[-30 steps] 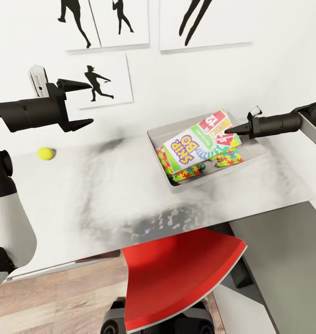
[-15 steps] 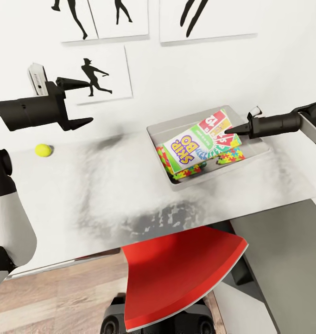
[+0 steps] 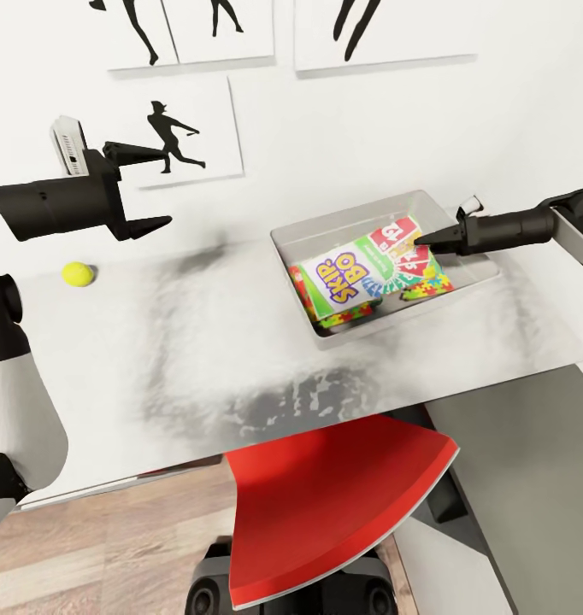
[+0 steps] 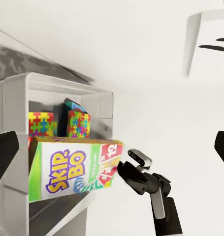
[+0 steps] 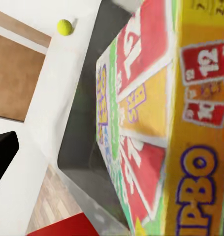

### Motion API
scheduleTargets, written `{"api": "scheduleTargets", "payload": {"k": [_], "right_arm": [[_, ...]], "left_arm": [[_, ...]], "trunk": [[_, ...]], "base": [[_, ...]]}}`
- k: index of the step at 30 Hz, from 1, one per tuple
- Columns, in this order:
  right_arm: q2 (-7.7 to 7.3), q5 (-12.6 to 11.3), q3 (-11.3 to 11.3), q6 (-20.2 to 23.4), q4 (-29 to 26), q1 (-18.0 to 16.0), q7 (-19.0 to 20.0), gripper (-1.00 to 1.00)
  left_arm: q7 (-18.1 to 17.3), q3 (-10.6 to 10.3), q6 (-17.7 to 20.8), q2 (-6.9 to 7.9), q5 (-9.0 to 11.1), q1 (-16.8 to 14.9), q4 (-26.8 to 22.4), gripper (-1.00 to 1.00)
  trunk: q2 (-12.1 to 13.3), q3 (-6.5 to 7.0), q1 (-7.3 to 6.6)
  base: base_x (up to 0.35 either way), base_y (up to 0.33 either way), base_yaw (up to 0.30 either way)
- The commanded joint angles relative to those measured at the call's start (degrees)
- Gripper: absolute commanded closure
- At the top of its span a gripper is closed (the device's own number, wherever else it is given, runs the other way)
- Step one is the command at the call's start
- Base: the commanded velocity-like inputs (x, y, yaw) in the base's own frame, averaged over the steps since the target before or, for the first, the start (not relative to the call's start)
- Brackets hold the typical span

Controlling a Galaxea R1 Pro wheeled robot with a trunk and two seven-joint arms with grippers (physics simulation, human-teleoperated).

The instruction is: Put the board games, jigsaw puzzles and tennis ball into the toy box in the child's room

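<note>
The light grey toy box (image 3: pixel 475 275) stands on the table (image 3: pixel 197 359), right of the middle. My right gripper (image 3: pixel 428 241) is open at one end of the SKIP-BO board game (image 3: pixel 356 275), which slants low inside the box, over two jigsaw puzzles (image 3: pixel 341 319) (image 3: pixel 426 291). In the left wrist view the puzzles (image 4: pixel 40 123) (image 4: pixel 78 123) lie behind the SKIP-BO box (image 4: pixel 72 167). The tennis ball (image 3: pixel 77 273) rests on the table's far left. My left gripper (image 3: pixel 146 190) hangs open and empty above the table, right of the ball.
A red curved panel (image 3: pixel 334 504) juts out under the table's front edge. A lower dark grey desk section (image 3: pixel 531 461) joins on the right. Black silhouette pictures (image 3: pixel 176 128) hang on the white wall behind. Wood floor (image 3: pixel 95 547) shows at the lower left.
The whole view has shifted slightly. The SKIP-BO box now sits lower and flatter in the toy box, released by the right gripper. The left arm has not moved.
</note>
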Motion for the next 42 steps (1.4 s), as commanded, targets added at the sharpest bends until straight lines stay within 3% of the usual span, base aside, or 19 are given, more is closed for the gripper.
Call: {"api": "scheduleTargets", "payload": {"k": [1, 12, 17, 22, 27, 35, 39, 40, 41, 42], "right_arm": [[-0.04, -0.42, 0.30, 0.61, -0.05, -0.07, 0.11, -1.00], [-0.06, -0.48, 0.02, 0.54, -0.12, -0.15, -0.19, -1.00], [-0.81, -0.50, -0.10, 0.32, -0.15, -0.23, -2.30, -1.00], [-1.62, -0.32, -0.06, -2.77, 0.16, -0.17, -3.34, -1.00], [-3.49, -0.18, -0.03, -3.64, -0.04, -0.21, -6.18, -1.00], [-4.30, -0.21, -0.44, -3.75, -2.13, -0.76, -6.76, -1.00], [-8.14, -0.25, -0.80, -3.23, -12.15, -0.52, -7.12, -1.00], [-10.03, -0.33, -0.91, -2.96, -16.21, -0.45, -7.36, -1.00], [-11.00, -0.38, -0.95, -2.74, -18.23, -0.43, -7.50, -1.00], [-13.63, -0.48, -1.58, -1.50, -23.64, -0.38, -7.89, -1.00]], "left_arm": [[0.58, 0.09, 0.33, -0.02, 0.45, -0.07, 0.00, -1.00], [0.58, 0.09, 0.27, -0.02, 0.45, -0.39, 0.05, -1.00], [0.58, 0.05, 0.25, -0.02, 0.45, -1.03, 0.23, -1.00], [0.56, 0.01, 0.25, -0.02, 0.45, -1.59, 0.41, -1.00], [0.51, 0.00, 0.24, -0.07, 0.45, -1.78, 0.51, -1.00], [1.42, -0.15, 0.24, -0.22, 0.45, -1.82, 0.53, -1.00], [6.88, -1.41, 0.22, 0.18, 0.45, -2.53, 0.35, -1.00], [8.06, -1.69, 0.23, 0.22, 0.45, -2.76, 0.35, -1.00], [8.46, -1.79, 0.25, 0.22, 0.45, -2.82, 0.39, -1.00], [9.26, -1.88, 0.36, 0.30, 0.45, -2.84, 0.48, -1.00]], "trunk": [[-0.10, -0.08, 0.03], [-0.10, -0.08, 0.03], [-0.10, -0.08, 0.03], [-0.10, -0.08, 0.03], [-0.10, -0.08, 0.03], [-0.10, -0.08, 0.03], [-0.10, -0.08, 0.03], [-0.10, -0.08, 0.03], [-0.10, -0.08, 0.03], [-0.10, -0.08, 0.03]], "base": [[0.000, 0.000, 0.000], [0.000, 0.000, 0.000], [0.000, 0.000, 0.000], [0.000, 0.000, 0.000], [0.000, 0.000, 0.000], [0.000, 0.000, 0.000], [0.000, 0.000, 0.000], [0.000, 0.000, 0.000], [0.000, 0.000, 0.000], [0.000, 0.000, 0.000]]}}
